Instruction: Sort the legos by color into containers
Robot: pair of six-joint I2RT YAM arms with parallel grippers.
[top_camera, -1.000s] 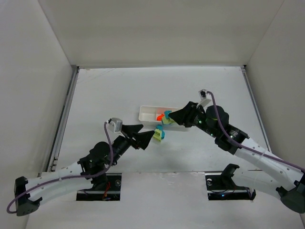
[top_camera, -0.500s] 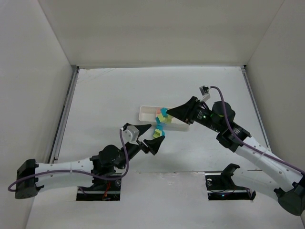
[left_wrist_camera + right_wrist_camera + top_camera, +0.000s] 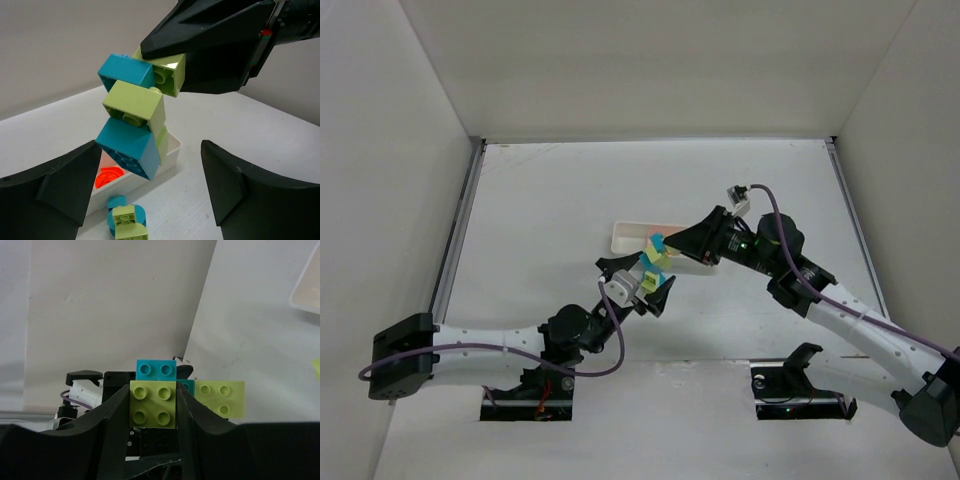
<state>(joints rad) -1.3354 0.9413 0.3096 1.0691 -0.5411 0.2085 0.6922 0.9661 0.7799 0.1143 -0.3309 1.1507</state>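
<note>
My right gripper [image 3: 672,243] is shut on the top yellow-green brick [image 3: 152,404] of a crooked stack of cyan and yellow-green legos [image 3: 132,120], and holds it in the air over the near edge of the white tray [image 3: 623,236]. My left gripper [image 3: 640,280] stands open around the bottom of the stack. Its fingers [image 3: 65,185] flank the lowest cyan brick [image 3: 127,147] without touching it. An orange-red piece [image 3: 109,177] lies in the tray [image 3: 172,150]. A small cyan and yellow-green cluster [image 3: 125,220] sits on the table in front of the tray.
White walls enclose the white table on three sides. A metal rail [image 3: 455,250] runs along the left edge. The two arm bases sit at the near edge.
My left arm has swung forward and to the right, bringing its open jaws up around the hanging stack. The right gripper has shifted the stack slightly left.
</note>
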